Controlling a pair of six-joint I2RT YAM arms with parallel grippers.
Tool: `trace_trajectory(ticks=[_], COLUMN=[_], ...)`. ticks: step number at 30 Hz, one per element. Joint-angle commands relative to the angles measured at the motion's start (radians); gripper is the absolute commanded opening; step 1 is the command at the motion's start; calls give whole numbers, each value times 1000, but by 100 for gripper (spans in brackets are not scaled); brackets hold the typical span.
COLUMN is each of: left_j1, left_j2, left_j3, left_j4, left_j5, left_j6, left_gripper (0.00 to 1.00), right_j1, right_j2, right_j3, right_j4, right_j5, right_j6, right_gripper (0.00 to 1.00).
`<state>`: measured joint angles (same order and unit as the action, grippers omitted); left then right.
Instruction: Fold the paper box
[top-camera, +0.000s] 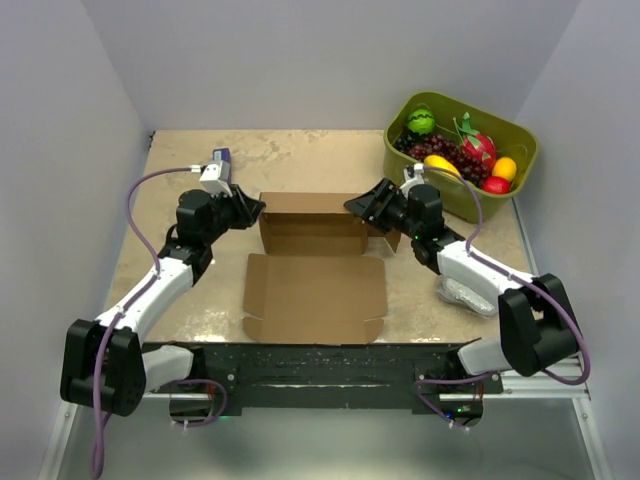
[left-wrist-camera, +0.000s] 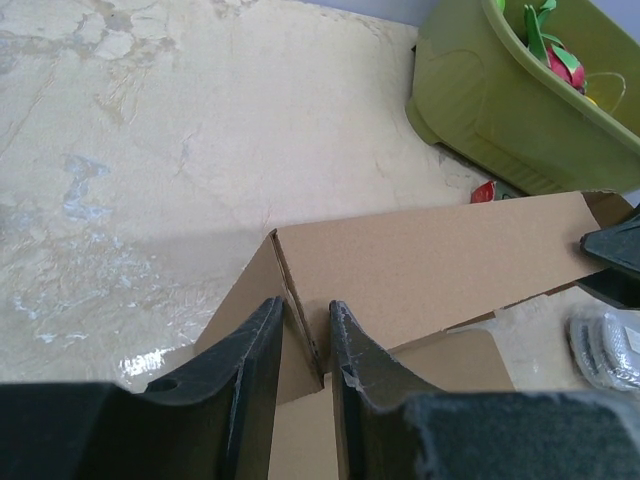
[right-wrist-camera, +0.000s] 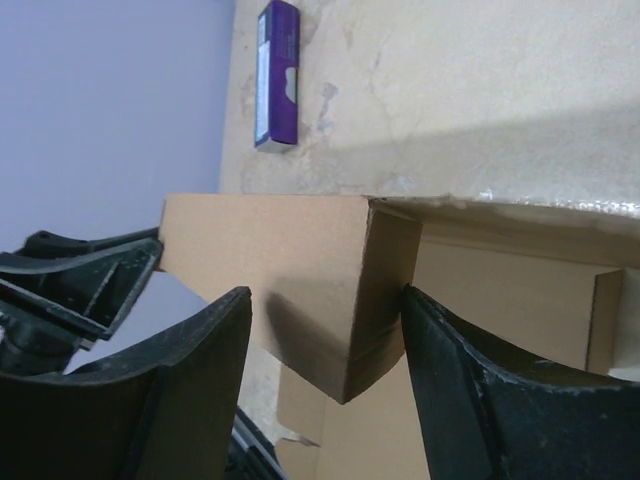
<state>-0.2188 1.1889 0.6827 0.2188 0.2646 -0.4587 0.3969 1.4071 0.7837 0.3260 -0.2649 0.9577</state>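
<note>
Left tool (left-wrist-camera: 305, 305) pinched the left wall of the paper box (top-camera: 315, 288) on the counter (left-wrist-camera: 150, 150); right tool (right-wrist-camera: 327, 292) straddled its right corner, jaws apart. Lettering on the purple packet (right-wrist-camera: 277, 75) was too blurred to read.

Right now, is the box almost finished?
Halfway. On the paper box, the far walls stand up. The left gripper pinches its left corner, and the right gripper straddles the right corner, jaws open. The lid flap lies flat, not yet folded over.
</note>
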Motion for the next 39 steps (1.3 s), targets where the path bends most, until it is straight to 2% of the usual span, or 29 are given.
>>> trace_trajectory(ticks=[1, 12, 22, 23, 26, 31, 32, 33, 34, 35, 36, 37, 39], left_j1=[-8, -10, -14, -14, -14, -14, -14, -14, -14, -14, -14, -14, -14], left_j2=[29, 29, 25, 25, 26, 25, 23, 24, 25, 23, 26, 26, 26], left_j3=[-43, -45, -46, -46, -46, -45, -43, -43, -43, -41, -41, -41, -40], left_j4=[-254, -251, -249, -248, -248, -249, -249, -248, -249, -249, -249, -249, -246], left_j5=[-16, -7, -7, -8, -7, -11, -11, -11, -11, -13, -11, -10, -10], left_j6=[63, 63, 63, 63, 63, 64, 64, 64, 64, 63, 63, 63, 63], left_gripper=[29, 30, 29, 30, 29, 30, 30, 30, 30, 30, 29, 30, 30], right_j1=[-6, -7, -7, -7, -7, -6, -7, -6, -7, -7, -7, -7, -7], right_j2=[-16, -33, 7, 13, 23, 17, 9, -14, -29, -51, -94, -123, -213], right_j3=[-34, -146, -201, -199, -195, -192, -190, -190, -186, -184, -182, -179, -179], right_j4=[166, 381, 513, 516, 515, 493, 481, 449, 424, 362, 326, 285, 155], right_j5=[4, 58, 67, 66, 64, 69, 76, 79, 85, 102, 116, 127, 177], right_j6=[102, 272, 357, 358, 362, 340, 332, 304, 285, 265, 215, 187, 98], right_gripper=[61, 40, 12, 5, 0, 0, 4, 18, 25, 37, 54, 61, 69])
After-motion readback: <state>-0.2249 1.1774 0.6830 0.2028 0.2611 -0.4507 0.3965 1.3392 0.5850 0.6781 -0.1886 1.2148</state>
